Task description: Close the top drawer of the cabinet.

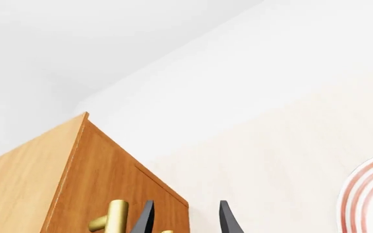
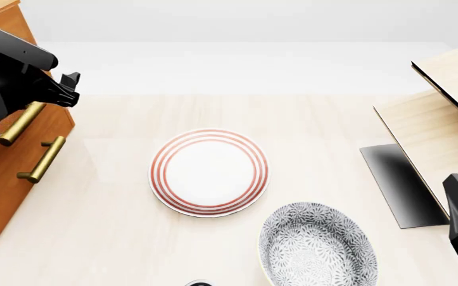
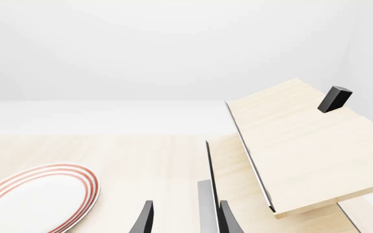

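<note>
Nearest me on the pale table [image 2: 117, 238], a grey floral-patterned bowl [image 2: 318, 247] sits with nothing in it; just beyond it a white plate with red rings [image 2: 209, 173] lies equally bare.

At the near right edge, my right gripper [image 3: 185, 218] hangs over the table with its dark fingers [image 3: 144, 218] parted by a narrow gap, holding nothing. Past it stand the light-wood slanted panels [image 2: 443, 131] on their black base [image 2: 396, 185].

On the far left, my left gripper [image 1: 185, 218] is up against the front of the cabinet [image 2: 6, 179]. Its fingers [image 1: 228, 221] are moderately spread and grip nothing. One tip is just beside the brass handle [image 1: 112, 216] of the top drawer [image 1: 109, 179]; I cannot tell whether it touches. From the front camera the arm hides part of the drawer front, and the lower brass handle [image 2: 42, 159] shows beneath it.
</note>
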Robot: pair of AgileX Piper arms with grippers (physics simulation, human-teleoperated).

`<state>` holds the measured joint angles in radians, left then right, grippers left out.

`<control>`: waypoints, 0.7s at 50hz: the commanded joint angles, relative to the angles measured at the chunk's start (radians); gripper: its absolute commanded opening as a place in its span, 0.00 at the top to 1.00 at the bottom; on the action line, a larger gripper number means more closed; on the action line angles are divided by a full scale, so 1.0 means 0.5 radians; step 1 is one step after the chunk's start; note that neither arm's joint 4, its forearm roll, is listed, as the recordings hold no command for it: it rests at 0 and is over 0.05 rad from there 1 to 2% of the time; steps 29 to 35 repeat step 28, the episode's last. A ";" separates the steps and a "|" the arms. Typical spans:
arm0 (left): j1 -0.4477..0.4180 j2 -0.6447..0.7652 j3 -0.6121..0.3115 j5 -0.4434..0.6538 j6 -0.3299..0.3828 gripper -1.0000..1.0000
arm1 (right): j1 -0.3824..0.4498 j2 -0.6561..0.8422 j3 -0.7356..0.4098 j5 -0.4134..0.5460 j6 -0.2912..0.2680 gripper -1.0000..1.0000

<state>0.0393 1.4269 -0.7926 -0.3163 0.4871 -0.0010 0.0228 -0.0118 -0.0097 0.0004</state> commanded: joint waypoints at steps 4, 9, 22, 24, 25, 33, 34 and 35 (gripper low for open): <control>0.301 -0.066 0.046 -0.015 0.020 0.00 | 0.000 0.000 0.000 0.000 0.000 0.00; 0.338 -0.076 0.035 -0.005 0.009 0.00 | 0.000 0.000 0.000 0.000 0.000 0.00; 0.267 -0.128 0.107 -0.054 -0.014 0.00 | 0.000 0.000 0.000 0.000 0.000 0.00; 0.154 -0.257 0.190 -0.088 -0.064 0.00 | 0.000 0.000 0.000 0.000 0.000 0.00; 0.057 -0.353 0.231 -0.058 -0.176 0.00 | 0.000 -0.001 0.000 0.000 0.000 0.00; -0.261 -0.697 0.604 -0.159 -0.311 0.00 | 0.000 0.000 0.000 0.000 0.000 0.00; -0.261 -0.697 0.604 -0.159 -0.311 0.00 | 0.000 0.000 0.000 0.000 0.000 0.00; -0.261 -0.697 0.604 -0.159 -0.311 0.00 | 0.000 0.000 0.000 0.000 0.000 0.00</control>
